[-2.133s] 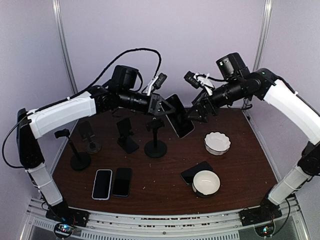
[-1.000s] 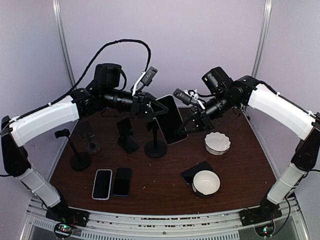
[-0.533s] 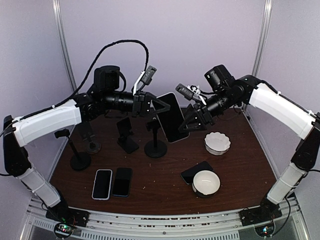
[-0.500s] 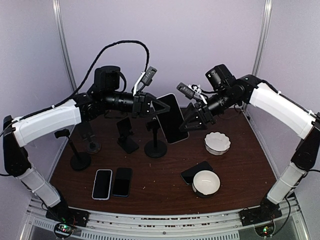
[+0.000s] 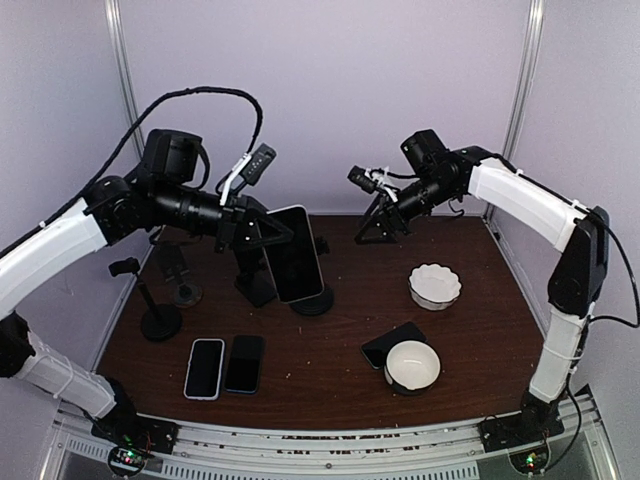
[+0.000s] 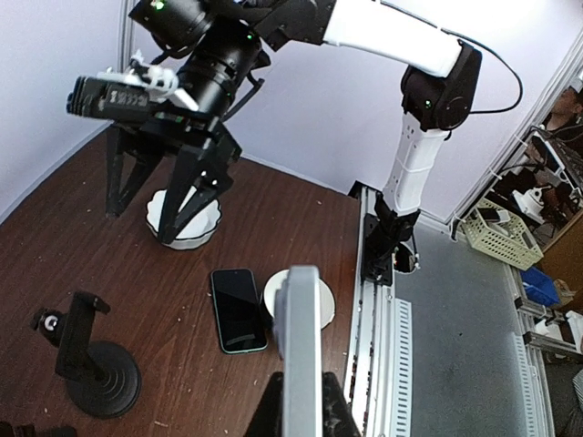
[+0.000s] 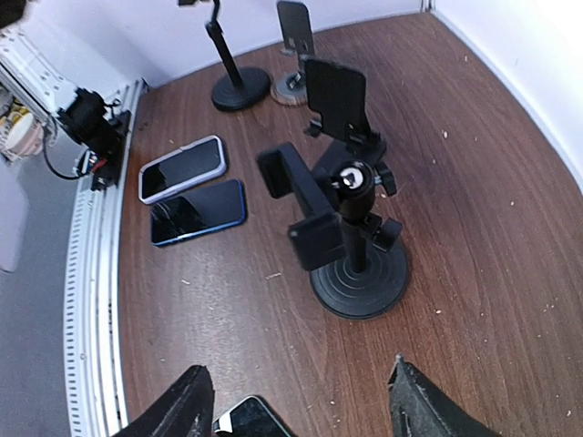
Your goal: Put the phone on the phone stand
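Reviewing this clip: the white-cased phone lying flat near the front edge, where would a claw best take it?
Likely its two long edges near the middle, coming straight down: the white-cased phone lies flat, screen up. The dark phone sits close alongside, so one finger gets little room.

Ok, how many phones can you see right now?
4. The held phone in the left gripper; a white-cased phone and a dark phone side by side at front left; a fourth phone against the front bowl. More could hide behind the arms.
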Controlling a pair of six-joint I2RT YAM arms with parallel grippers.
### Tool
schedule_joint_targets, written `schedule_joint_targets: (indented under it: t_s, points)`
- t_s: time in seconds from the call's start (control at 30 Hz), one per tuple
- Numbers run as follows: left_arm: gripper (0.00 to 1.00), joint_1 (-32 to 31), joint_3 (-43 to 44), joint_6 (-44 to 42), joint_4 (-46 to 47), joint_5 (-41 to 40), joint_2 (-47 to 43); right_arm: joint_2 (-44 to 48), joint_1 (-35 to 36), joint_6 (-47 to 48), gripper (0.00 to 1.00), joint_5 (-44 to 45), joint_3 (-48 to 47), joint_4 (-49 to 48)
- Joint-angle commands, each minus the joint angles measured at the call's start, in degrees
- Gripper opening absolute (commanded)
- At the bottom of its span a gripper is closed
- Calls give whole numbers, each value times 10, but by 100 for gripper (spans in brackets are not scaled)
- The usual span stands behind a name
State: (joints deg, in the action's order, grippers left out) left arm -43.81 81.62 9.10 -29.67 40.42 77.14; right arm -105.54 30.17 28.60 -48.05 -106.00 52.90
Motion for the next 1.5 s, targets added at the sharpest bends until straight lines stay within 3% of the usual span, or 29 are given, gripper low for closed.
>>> schedule_joint_targets:
  t_s: [0.0,0.23,0.43,0.73,0.93,1.1,1.47]
  points:
    - [0,4,-25,-21,-18,-32,-61,-52,29,18,69,69,-65,9]
    - [0,5,-51,-37,-40,-35,-110,-150,59,39,71,89,-187,61]
    - [0,5,-52,-41,-53,-34,-109,-173,70,50,70,105,-204,59]
    - [0,5,-54,-38,-53,-33,-104,-180,75,72,54,62,-209,75]
    - [0,5,-45,-35,-57,-17,-95,-202,82,54,61,76,-236,61]
    - [0,5,-46,-33,-59,-17,-89,-210,88,54,52,69,-244,64]
    - [0,5,-42,-39,-62,-6,-74,-178,88,52,46,59,-222,64]
